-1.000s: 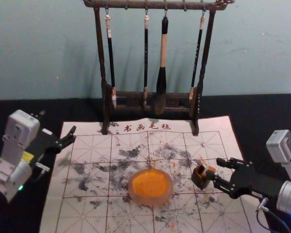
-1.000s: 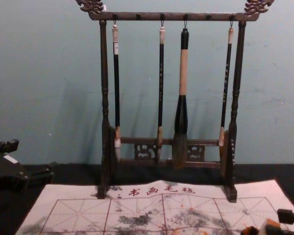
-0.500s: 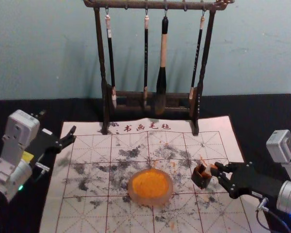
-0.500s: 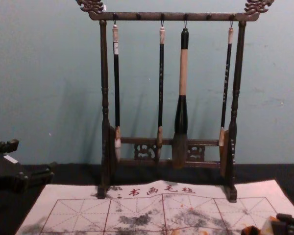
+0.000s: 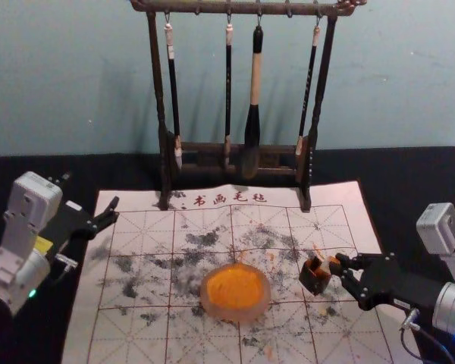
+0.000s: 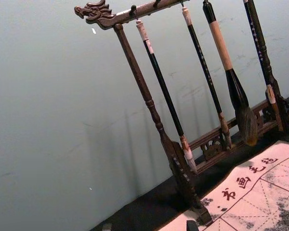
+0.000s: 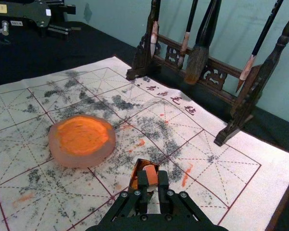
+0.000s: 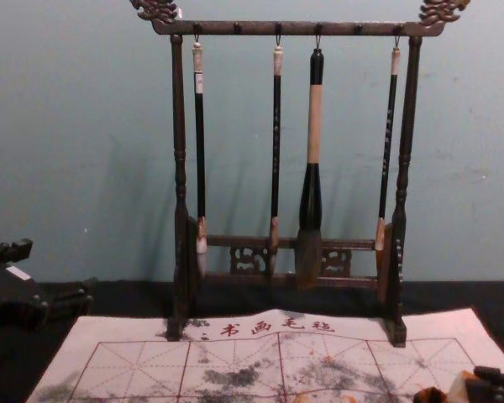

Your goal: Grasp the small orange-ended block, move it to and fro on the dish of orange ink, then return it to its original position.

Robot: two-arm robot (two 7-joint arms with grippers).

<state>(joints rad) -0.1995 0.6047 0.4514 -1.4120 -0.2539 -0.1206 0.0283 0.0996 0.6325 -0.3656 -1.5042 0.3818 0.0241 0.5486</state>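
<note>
Okay, left to right: my left gripper is parked well left of the dish, fingers spread. The orange ink sits in that dish, with no block on it, so no rubbing is under way. Just right of the dish stands a small dark box, and the orange-ended block is at its mouth, orange end visible. My right gripper, right of the dish, has that block pinched between its fingertips. Grasp looks made, I'd say; the to-and-fro on the dish probably remains, then the return, but can't confirm whether the inking is done.
</note>
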